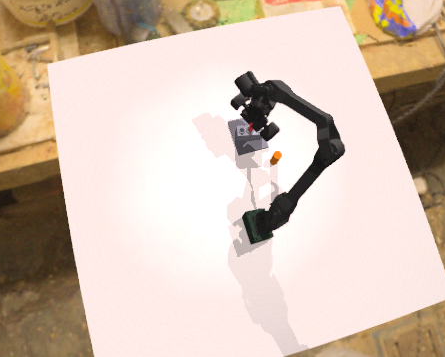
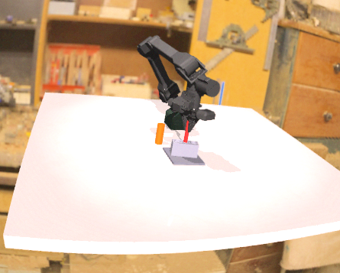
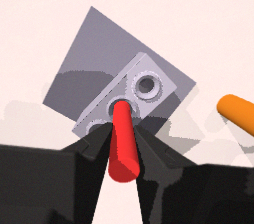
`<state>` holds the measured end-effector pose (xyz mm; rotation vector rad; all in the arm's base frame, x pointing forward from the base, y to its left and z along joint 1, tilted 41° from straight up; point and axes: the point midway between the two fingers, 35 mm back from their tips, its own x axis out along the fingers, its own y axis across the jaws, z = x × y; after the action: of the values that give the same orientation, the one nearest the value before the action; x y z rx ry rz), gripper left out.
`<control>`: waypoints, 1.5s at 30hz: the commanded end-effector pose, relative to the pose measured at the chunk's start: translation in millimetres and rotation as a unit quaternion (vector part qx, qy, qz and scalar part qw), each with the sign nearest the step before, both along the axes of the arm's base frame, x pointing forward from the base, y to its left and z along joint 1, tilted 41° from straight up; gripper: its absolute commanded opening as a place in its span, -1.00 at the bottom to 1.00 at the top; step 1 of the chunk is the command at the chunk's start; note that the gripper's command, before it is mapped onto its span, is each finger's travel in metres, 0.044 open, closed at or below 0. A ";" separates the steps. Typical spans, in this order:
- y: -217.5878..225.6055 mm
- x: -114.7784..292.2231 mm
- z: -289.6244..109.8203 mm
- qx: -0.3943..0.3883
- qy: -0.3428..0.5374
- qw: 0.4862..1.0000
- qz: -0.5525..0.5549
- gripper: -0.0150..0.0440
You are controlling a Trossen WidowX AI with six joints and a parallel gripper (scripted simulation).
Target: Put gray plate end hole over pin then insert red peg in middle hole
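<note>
Matte black jointed arm [image 1: 318, 125], dark green base block [image 1: 256, 226]

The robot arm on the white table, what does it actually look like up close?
The matte black jointed arm is built of chunky rounded segments and rises from a dark green square base. Its gripper ends in two black wedge-shaped fingers. No cables or markings show.

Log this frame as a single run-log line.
phase: peg insertion | gripper: shut on red peg | peg tip at gray plate middle hole | plate flat on base | orange cylinder apart
</note>
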<state>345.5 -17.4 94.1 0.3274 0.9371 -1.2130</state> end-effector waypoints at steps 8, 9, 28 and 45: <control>-0.2 0.0 -0.4 0.000 0.000 1.000 0.001 -0.49; -0.2 0.0 -0.4 0.000 0.000 1.000 0.001 -0.49; -0.8 -1.7 -2.7 0.000 0.000 1.000 0.001 -0.49; -1.6 -1.6 -2.4 0.001 -0.002 1.000 -0.001 -0.49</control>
<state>343.7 -19.1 91.6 0.3320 0.9338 -1.2121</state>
